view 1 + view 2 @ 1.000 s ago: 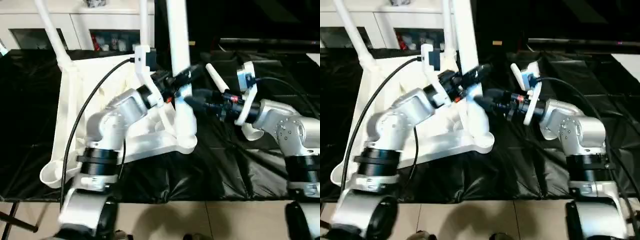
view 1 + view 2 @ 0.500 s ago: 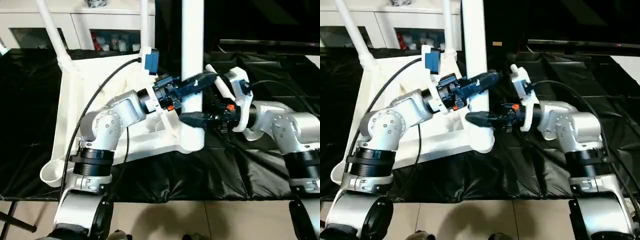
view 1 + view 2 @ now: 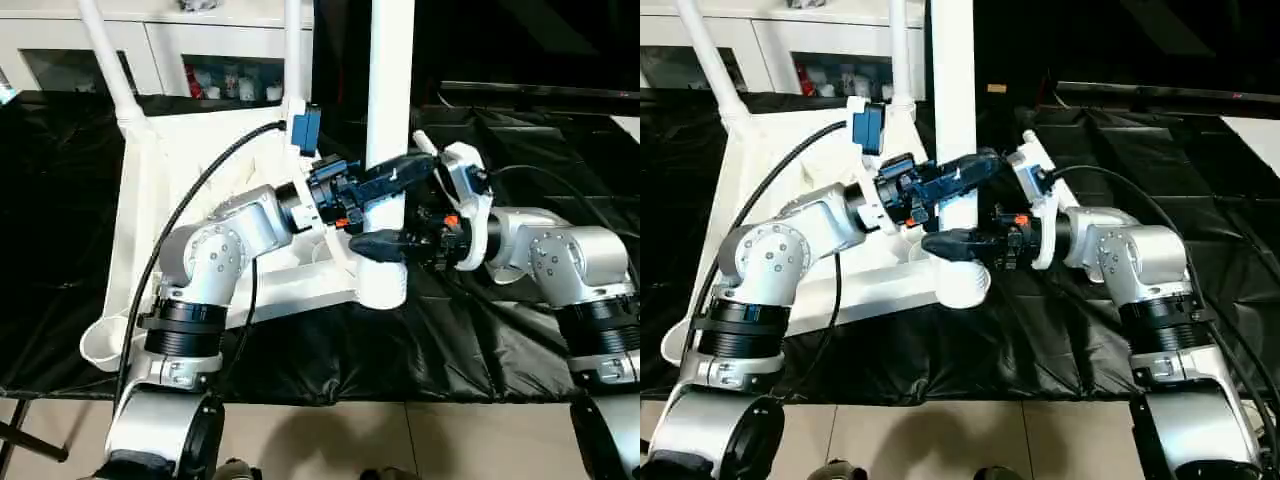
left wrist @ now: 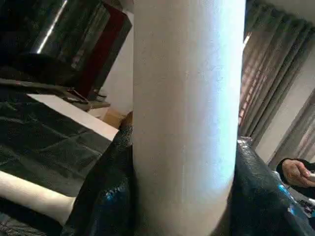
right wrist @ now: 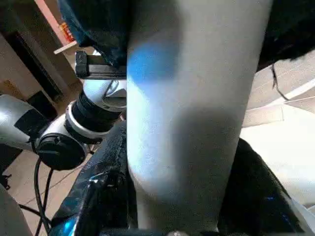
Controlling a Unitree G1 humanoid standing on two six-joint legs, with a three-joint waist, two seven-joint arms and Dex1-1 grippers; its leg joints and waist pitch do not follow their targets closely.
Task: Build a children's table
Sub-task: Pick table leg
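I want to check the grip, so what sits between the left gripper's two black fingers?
The upright white plastic tube leg. In the left wrist view it stands between the left gripper's black fingers, one on each side of it.

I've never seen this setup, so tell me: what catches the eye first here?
A thick white tube leg stands upright at the middle, in the near corner socket of the upturned white tabletop. Both grippers clamp it, the left gripper just above the right gripper. All this sits on a black sheet, with two more legs standing at the tabletop's far corners.
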